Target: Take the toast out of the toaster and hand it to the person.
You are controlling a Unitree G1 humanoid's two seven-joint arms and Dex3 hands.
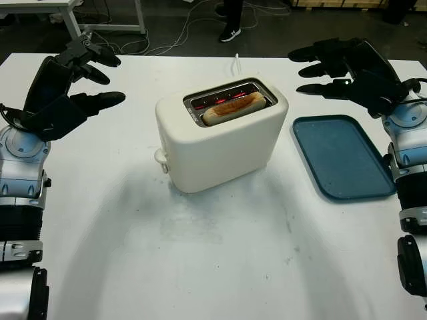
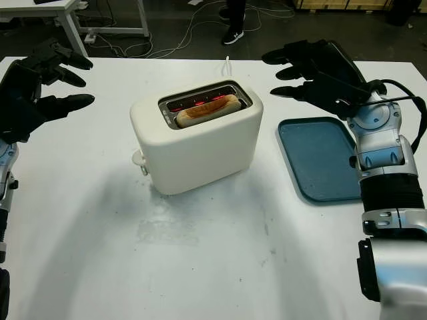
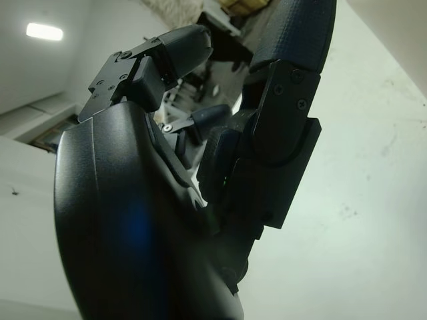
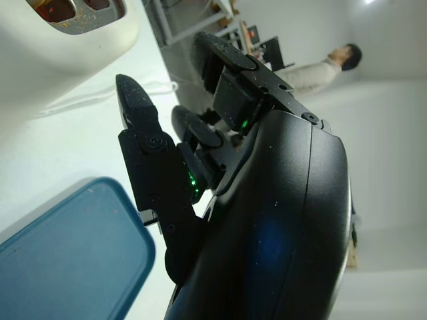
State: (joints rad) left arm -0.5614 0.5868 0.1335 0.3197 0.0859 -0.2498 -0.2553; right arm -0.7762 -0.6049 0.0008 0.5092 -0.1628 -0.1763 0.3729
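A cream toaster (image 1: pixel 223 140) stands in the middle of the white table, its slots glowing red. A browned slice of toast (image 1: pixel 233 107) sticks up from the near slot. My left hand (image 1: pixel 83 73) is raised above the table to the left of the toaster, open and holding nothing. My right hand (image 1: pixel 333 67) hovers open to the right of the toaster, above the far end of the blue tray. A corner of the toaster (image 4: pixel 73 27) appears in the right wrist view, past my fingers (image 4: pixel 143 127).
A dark blue tray (image 1: pixel 341 157) lies on the table right of the toaster. The toaster's white cord (image 1: pixel 236 63) runs off the far edge. A person's feet (image 1: pixel 230 30) stand on the floor beyond the table, and a person (image 4: pixel 320 70) appears in the right wrist view.
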